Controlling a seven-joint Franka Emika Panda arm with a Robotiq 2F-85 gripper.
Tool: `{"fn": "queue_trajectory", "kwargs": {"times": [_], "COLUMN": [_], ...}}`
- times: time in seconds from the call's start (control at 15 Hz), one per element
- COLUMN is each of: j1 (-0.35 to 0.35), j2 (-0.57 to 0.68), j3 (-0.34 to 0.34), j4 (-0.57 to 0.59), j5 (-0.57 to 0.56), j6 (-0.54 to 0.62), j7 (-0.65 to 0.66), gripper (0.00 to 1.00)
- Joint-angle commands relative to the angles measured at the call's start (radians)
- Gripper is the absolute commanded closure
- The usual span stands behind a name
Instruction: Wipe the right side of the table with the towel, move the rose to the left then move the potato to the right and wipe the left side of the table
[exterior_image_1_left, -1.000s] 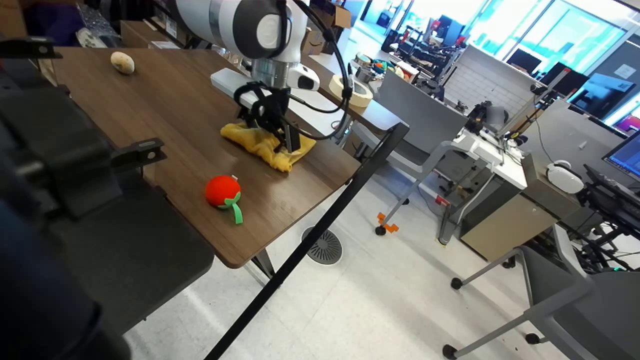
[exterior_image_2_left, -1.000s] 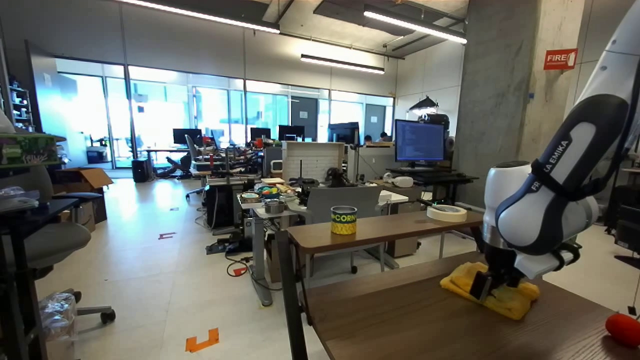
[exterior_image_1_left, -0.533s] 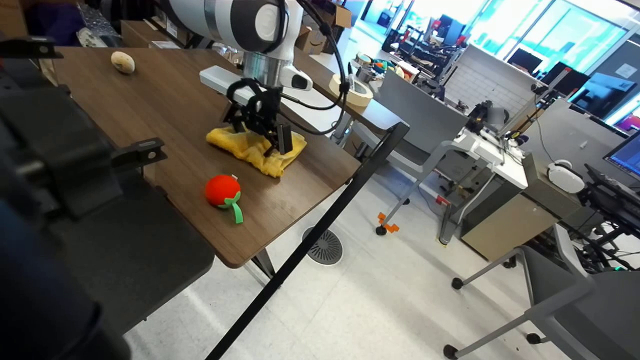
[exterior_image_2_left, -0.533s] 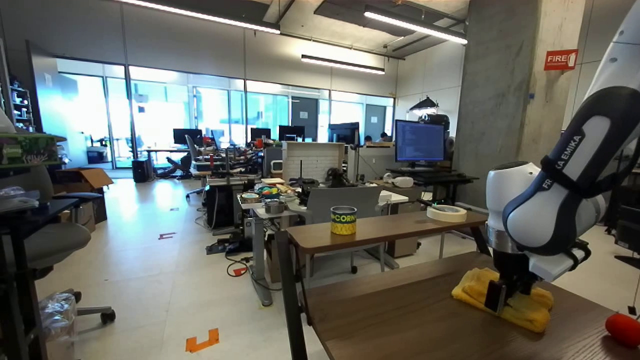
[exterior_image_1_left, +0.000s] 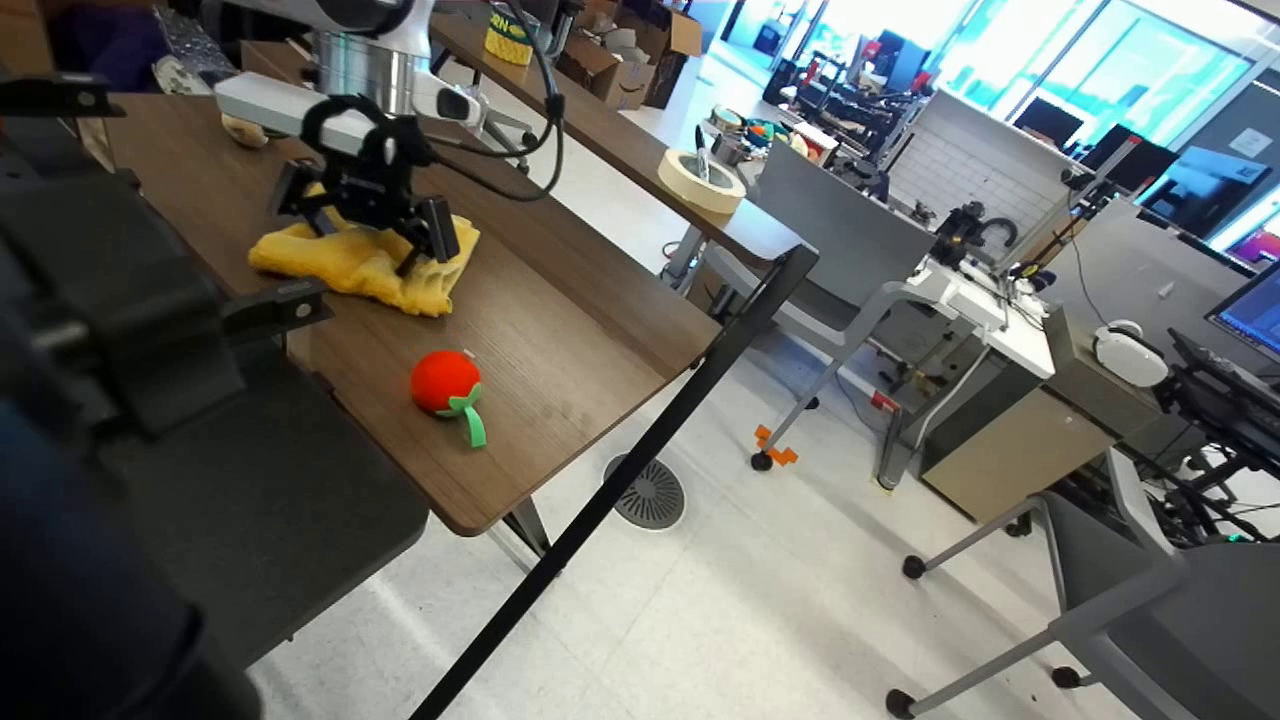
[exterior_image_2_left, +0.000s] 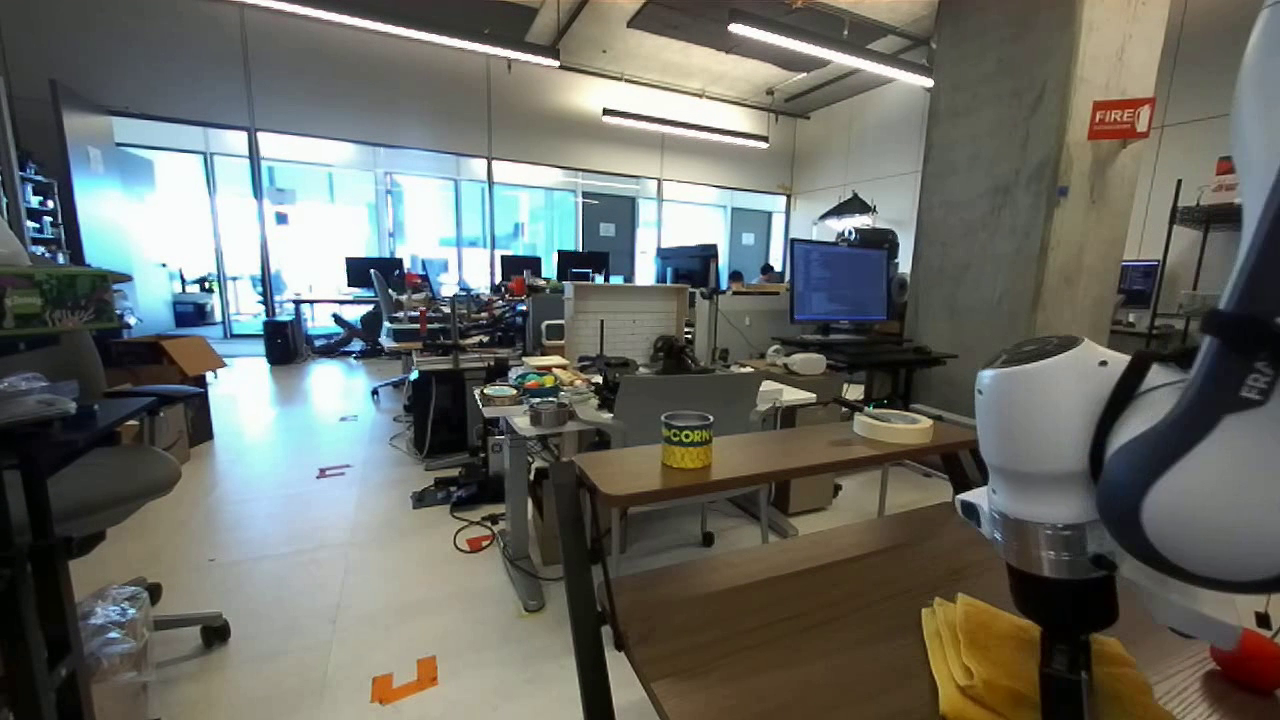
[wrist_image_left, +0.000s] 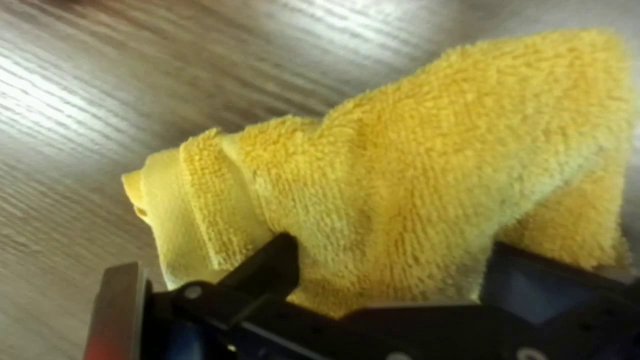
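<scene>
The yellow towel (exterior_image_1_left: 350, 268) lies bunched on the brown table (exterior_image_1_left: 560, 390). My gripper (exterior_image_1_left: 368, 240) presses down on it from above. In the wrist view the gripper (wrist_image_left: 392, 260) has its jaws spread wide, with towel folds (wrist_image_left: 410, 190) under and between the fingers, not pinched. Nearer the table's front corner rests the red rose (exterior_image_1_left: 445, 382) with its green stem; part of the rose (exterior_image_2_left: 1245, 660) also shows at the right border of an exterior view. At the table's far end sits the beige potato (exterior_image_1_left: 243, 131), partly covered by my arm.
A narrow raised shelf (exterior_image_2_left: 780, 460) runs along one long side, carrying a tape roll (exterior_image_2_left: 893, 427) and a popcorn tin (exterior_image_2_left: 687, 442). A dark seat-like surface (exterior_image_1_left: 270, 500) adjoins the opposite edge. A black bar (exterior_image_1_left: 620, 470) stands at the table's end.
My gripper has slid the towel along the table toward the potato's end, leftward in one view and nearer the camera in another. The arm now covers part of the potato. The rose has stayed put.
</scene>
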Motion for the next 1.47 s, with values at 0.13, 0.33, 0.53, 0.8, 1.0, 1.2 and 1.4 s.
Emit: {"fn": "queue_trajectory", "kwargs": {"times": [0.13, 0.33, 0.53, 0.8, 1.0, 1.2, 1.4], "j1": [0.157, 0.192, 0.103, -0.079, -0.245, -0.343, -0.375], "j2": [-0.024, 0.053, 0.075, 0.102, 0.149, 0.194, 0.204], "j3": [-0.008, -0.061, -0.08, -0.054, -0.02, 0.016, 0.058], "j4": [-0.227, -0.087, 0.03, 0.171, 0.302, 0.408, 0.431], "j5": [-0.147, -0.144, -0.085, 0.025, 0.119, 0.205, 0.235], "j6": [0.138, 0.076, 0.033, -0.033, -0.127, -0.223, -0.233], "j7": [0.003, 0.035, 0.061, 0.027, -0.016, -0.004, -0.01], "gripper": [0.0, 0.0, 0.0, 0.0, 0.0, 0.0, 0.0]}}
